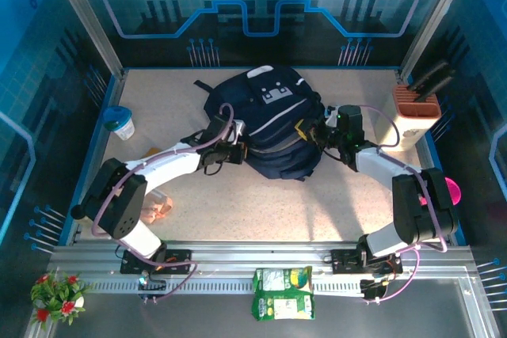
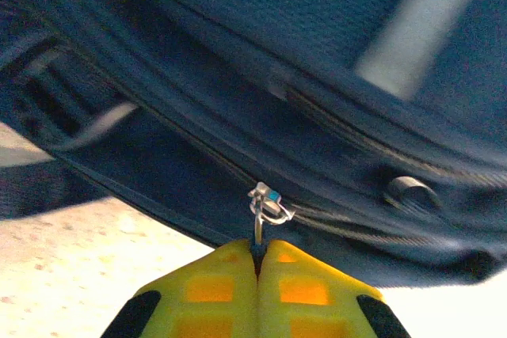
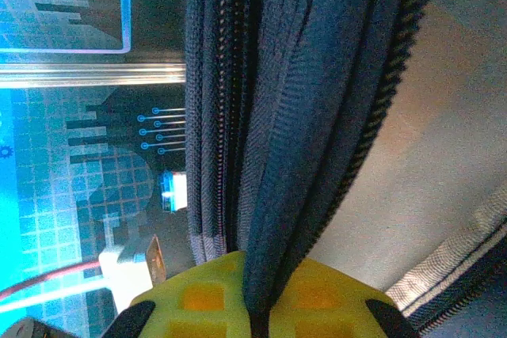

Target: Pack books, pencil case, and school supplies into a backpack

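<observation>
Closed tight, the left pincer (image 2: 257, 263) has its yellow fingers pressed together on the small metal zipper pull (image 2: 265, 203) at the backpack's (image 2: 238, 77) near-left edge, just above the speckled table (image 2: 55, 275). I read the right pincer (image 3: 257, 298) as clamped too, pinching a fold of the bag's zip-edged navy fabric on its right side. The pale surface beside that fold could be lining or table; I cannot tell which.

From overhead, nearest me, a green packet (image 1: 283, 293) lies on the front rail, its print too small to read, with a little pot of red flowers (image 1: 57, 294) off to the left. Something orange (image 1: 162, 207) sits half hidden under the left arm.

Mid-table, the backpack lies between both pincers, top patch facing away, and I cannot see what it holds. Its white patch carries marks I cannot make out. Further left stands a blue-lidded cup (image 1: 119, 123), contents unclear. At the far right a knife block (image 1: 417, 112) holds dark-handled knives.
</observation>
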